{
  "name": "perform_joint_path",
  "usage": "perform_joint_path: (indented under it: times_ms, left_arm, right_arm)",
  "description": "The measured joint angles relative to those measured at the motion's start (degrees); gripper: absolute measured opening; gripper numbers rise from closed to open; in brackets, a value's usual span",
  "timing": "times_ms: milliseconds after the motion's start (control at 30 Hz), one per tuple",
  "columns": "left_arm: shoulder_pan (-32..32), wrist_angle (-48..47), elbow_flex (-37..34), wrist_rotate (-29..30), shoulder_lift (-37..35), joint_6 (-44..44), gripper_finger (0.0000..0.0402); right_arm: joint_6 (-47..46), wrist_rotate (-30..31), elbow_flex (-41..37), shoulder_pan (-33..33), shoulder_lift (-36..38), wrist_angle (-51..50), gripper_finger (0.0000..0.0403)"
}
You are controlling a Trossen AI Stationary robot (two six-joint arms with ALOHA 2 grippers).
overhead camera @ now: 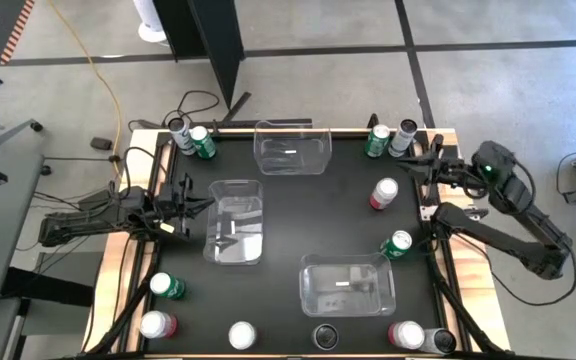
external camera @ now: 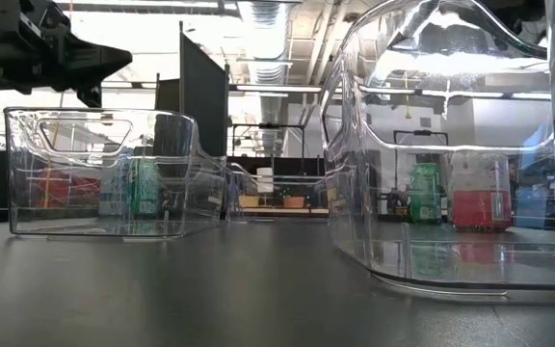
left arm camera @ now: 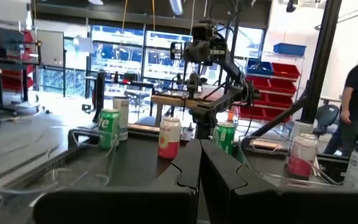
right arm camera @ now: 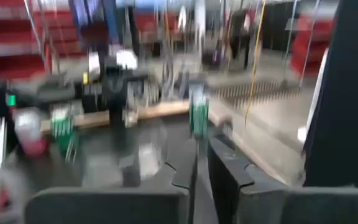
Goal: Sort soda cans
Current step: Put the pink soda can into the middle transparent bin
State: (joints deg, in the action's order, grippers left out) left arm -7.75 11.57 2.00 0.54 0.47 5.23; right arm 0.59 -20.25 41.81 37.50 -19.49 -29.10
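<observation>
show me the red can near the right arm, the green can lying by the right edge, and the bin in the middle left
red can (overhead camera: 384,193), high view, on its red side wall.
green can (overhead camera: 397,244), high view, on its body.
middle-left bin (overhead camera: 217,190), high view, on its rim.

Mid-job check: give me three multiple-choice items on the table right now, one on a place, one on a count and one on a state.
1. Where is the left gripper?
A) at the table's right edge
B) beside the middle bin's left wall
C) at the table's near edge

2. How many clear bins are on the table?
A) two
B) three
C) four

3. What state is the left gripper in?
A) shut, holding nothing
B) wide open
C) shut on a green can

Answers:
1. B: the high view shows it next to that wall.
2. B: there is a far bin, the middle bin and a near bin.
3. A: its fingers meet with nothing between them.
</observation>
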Motion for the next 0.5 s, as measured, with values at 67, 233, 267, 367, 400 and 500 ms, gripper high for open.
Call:
perform_joint_path:
  times_ms: [67,233,267,367,400,500]
  left_arm:
    - [0.0,0.5,0.0,0.0,0.0,-0.8,0.0007]
    - [0.0,0.3,0.0,0.0,0.0,-3.0,0.0007]
    - [0.0,0.3,0.1,0.0,0.0,-3.0,0.0007]
    - [0.0,1.5,0.1,0.3,0.0,-6.4,0.0007]
    - [0.0,2.1,0.1,0.3,0.0,-8.2,0.0007]
    - [0.0,2.8,0.1,0.3,0.0,-12.1,0.0007]
  right_arm:
    - [1.2,0.0,2.9,0.0,-3.1,-7.1,0.0094]
    - [3.9,0.0,7.7,-1.6,-10.6,-18.7,0.0175]
    - [4.3,0.1,8.3,-2.2,-11.9,-19.8,0.0194]
    - [5.3,3.2,9.6,-4.2,-15.3,-19.9,0.0249]
    - [5.5,5.4,10.1,-4.7,-16.2,-19.4,0.0263]
    - [8.7,7.8,11.2,-5.6,-18.7,-17.5,0.0285]
